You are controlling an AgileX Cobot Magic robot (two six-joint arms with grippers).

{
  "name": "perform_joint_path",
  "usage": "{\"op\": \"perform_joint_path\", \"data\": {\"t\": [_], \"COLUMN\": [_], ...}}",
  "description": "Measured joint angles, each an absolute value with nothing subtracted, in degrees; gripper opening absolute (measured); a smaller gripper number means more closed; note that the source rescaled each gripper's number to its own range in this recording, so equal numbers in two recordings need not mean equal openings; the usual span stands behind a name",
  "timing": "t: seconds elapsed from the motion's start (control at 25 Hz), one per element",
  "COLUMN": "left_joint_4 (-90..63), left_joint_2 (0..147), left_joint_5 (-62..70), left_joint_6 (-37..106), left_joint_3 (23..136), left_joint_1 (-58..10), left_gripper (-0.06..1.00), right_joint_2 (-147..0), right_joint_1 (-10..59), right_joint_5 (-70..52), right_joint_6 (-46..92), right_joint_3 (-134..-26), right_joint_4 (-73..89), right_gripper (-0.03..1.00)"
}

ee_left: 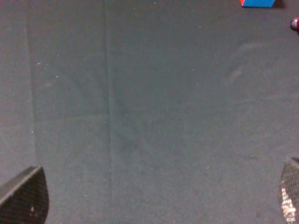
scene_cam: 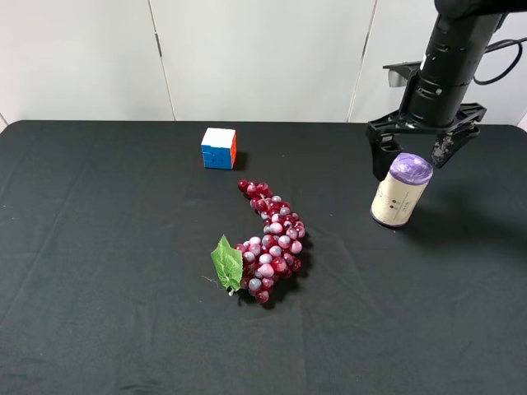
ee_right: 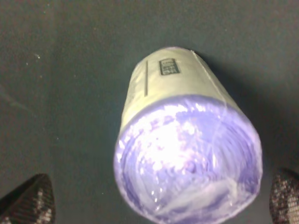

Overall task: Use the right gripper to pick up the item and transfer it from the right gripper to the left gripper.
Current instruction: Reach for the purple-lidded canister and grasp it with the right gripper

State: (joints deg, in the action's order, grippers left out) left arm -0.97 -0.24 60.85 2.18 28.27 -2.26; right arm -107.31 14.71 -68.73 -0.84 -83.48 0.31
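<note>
The item, a cream-white canister (scene_cam: 400, 191) with purple caps, stands upright on the black table at the right. My right gripper (scene_cam: 414, 156) is open just above and behind its top, fingers spread to either side, not touching it. In the right wrist view the canister's purple top (ee_right: 187, 161) fills the middle, between the two dark fingertips (ee_right: 29, 198) at the lower corners. My left gripper (ee_left: 159, 198) is open over bare black cloth; only its fingertips (ee_left: 25, 196) show in the left wrist view. It is out of the exterior high view.
A red grape bunch (scene_cam: 270, 243) with a green leaf (scene_cam: 227, 263) lies mid-table. A colourful cube (scene_cam: 219, 148) sits behind it, and its blue edge (ee_left: 258, 3) shows in the left wrist view. The black table (scene_cam: 99, 247) ends at a white wall behind.
</note>
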Motion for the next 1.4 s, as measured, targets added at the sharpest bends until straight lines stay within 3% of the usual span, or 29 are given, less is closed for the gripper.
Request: {"op": "perform_joint_path", "data": {"t": [1.08,1.2,1.28,1.32,1.36,1.4], "left_joint_4": [-0.97,-0.97,-0.97,-0.97,-0.97,-0.97], "left_joint_2": [-0.24,-0.24,-0.24,-0.24,-0.24,-0.24], "left_joint_5": [60.85,60.85,60.85,60.85,60.85,60.85], "left_joint_6": [2.18,2.18,2.18,2.18,2.18,2.18], "left_joint_3": [28.27,28.27,28.27,28.27,28.27,28.27], "left_joint_1": [-2.26,-2.26,-2.26,-2.26,-2.26,-2.26], "left_gripper": [0.96,0.96,0.96,0.96,0.96,0.96], "right_joint_2": [-113.80,-113.80,-113.80,-113.80,-113.80,-113.80], "right_joint_1": [14.71,14.71,14.71,14.71,14.71,14.71], "right_joint_5": [-67.34,-67.34,-67.27,-67.09,-66.73,-66.73], "right_joint_6": [0.00,0.30,0.30,0.36,0.42,0.49], "right_joint_3": [-83.48,-83.48,-83.48,-83.48,-83.48,-83.48], "right_joint_4": [0.00,0.00,0.00,-0.66,-0.76,-0.76], "right_gripper": [1.00,0.95,0.67,0.24,0.00,0.02]}}
